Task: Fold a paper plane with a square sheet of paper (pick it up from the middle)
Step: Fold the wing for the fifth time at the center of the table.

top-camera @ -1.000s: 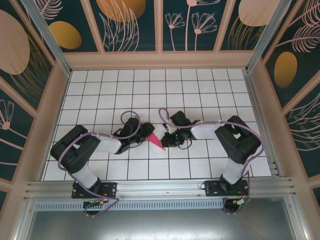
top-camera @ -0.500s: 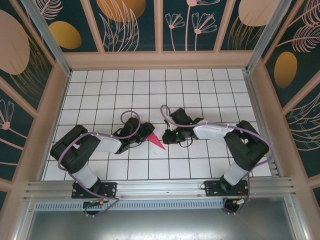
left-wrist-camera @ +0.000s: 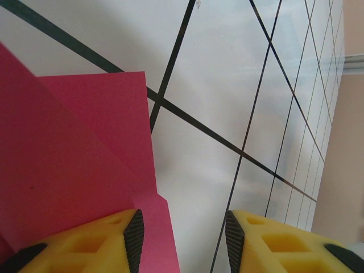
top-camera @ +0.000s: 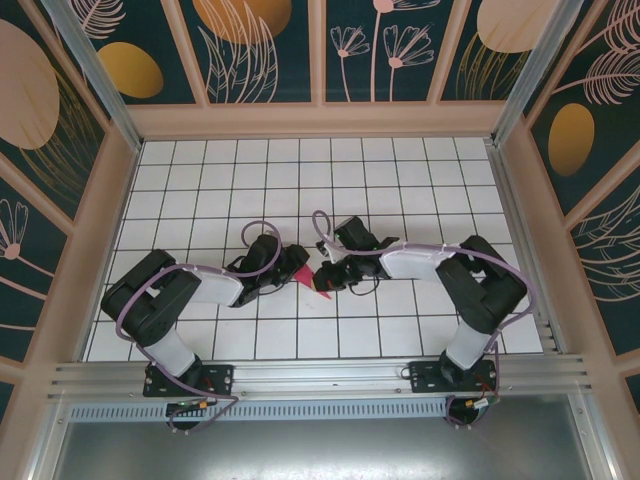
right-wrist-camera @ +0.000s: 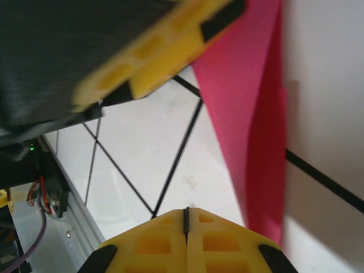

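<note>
The magenta-pink sheet of paper [top-camera: 321,292] lies on the tiled table, folded into a narrow pointed dart shape. My left gripper [top-camera: 296,268] is at its left end. In the left wrist view this gripper [left-wrist-camera: 185,233] is open, its left finger [left-wrist-camera: 108,239] resting over the folded pink layers [left-wrist-camera: 74,159], with bare table in the gap. My right gripper [top-camera: 326,277] is low over the paper's right side. In the right wrist view it [right-wrist-camera: 186,219] is shut with nothing between the pads, and the pink fold [right-wrist-camera: 250,114] runs just to its right.
The white grid table [top-camera: 400,180] is boxed in by patterned walls [top-camera: 320,60], with a metal rail [top-camera: 320,375] along the near edge. The two grippers are close together: the left one's yellow finger [right-wrist-camera: 153,51] shows in the right wrist view.
My right gripper has moved left, up over the paper's right side, and its jaws have closed. The left gripper and the paper have stayed put.
</note>
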Robot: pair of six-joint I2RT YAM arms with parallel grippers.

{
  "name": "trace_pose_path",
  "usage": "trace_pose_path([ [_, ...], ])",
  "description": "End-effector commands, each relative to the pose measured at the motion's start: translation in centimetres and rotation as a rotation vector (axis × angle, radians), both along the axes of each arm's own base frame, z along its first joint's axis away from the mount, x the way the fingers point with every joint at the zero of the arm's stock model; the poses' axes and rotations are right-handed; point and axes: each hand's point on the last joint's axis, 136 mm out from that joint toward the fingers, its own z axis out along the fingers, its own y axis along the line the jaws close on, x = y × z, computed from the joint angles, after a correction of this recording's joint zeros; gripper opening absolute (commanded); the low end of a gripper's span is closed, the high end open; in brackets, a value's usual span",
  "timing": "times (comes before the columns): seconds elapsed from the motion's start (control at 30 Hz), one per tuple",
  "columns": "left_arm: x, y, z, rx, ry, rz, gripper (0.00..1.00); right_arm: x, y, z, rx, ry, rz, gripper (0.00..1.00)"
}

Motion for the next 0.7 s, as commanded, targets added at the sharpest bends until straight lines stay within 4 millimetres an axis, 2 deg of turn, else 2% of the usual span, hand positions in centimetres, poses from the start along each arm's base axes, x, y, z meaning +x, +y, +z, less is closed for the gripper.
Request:
trace_pose_path([
  [0.0, -1.2, 2.3, -3.6, 0.118, 0.098, 0.023, 0.46, 0.5, 0.1, -1.0, -0.021, -0.001, 0.015, 0.06],
  [0.13, -1.2, 2.3, -3.6, 0.119, 0.098, 0.023, 0.46, -0.1, -2.2, -4.0, -0.120, 0.037, -0.023, 0.05],
  [0.3, -1.3, 2.3, -3.8, 0.121, 0.103, 0.025, 0.46, -2.0, -3.7, -5.4, -0.126, 0.104, -0.028, 0.06],
  [0.43, -1.4, 2.5, -3.9, 0.123, 0.106, 0.032, 0.46, -2.2, -3.9, -5.3, -0.119, 0.115, -0.032, 0.06],
  [0.67, -1.5, 2.8, -4.1, 0.122, 0.112, 0.044, 0.46, -3.1, -4.1, -3.8, -0.041, 0.161, -0.037, 0.09],
])
